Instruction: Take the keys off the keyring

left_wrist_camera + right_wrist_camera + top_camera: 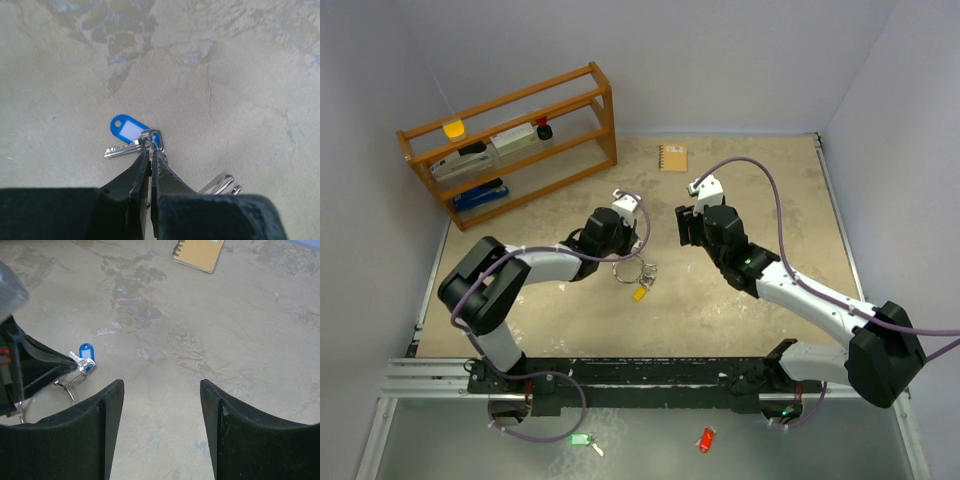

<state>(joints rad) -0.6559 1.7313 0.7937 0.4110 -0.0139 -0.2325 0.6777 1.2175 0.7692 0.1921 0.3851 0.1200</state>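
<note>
The keys (638,274) lie in a bunch on the table, with a yellow tag (640,293) at the near end. My left gripper (623,258) is shut on the head of a silver key (150,139). Its blade (120,150) and a blue tag (127,127) show just beyond the fingertips. Loops of the thin keyring (222,184) show to the right of the left gripper (151,152). My right gripper (680,228) is open and empty, apart from the bunch on its left. In the right wrist view this gripper (160,387) sees the blue tag (86,351) and the ring wire (67,390) at the left.
A wooden shelf (510,140) with small items stands at the back left. A tan spiral notebook (672,157) lies at the back and also shows in the right wrist view (199,252). A green tag (580,438) and a red tag (706,439) lie on the near ledge.
</note>
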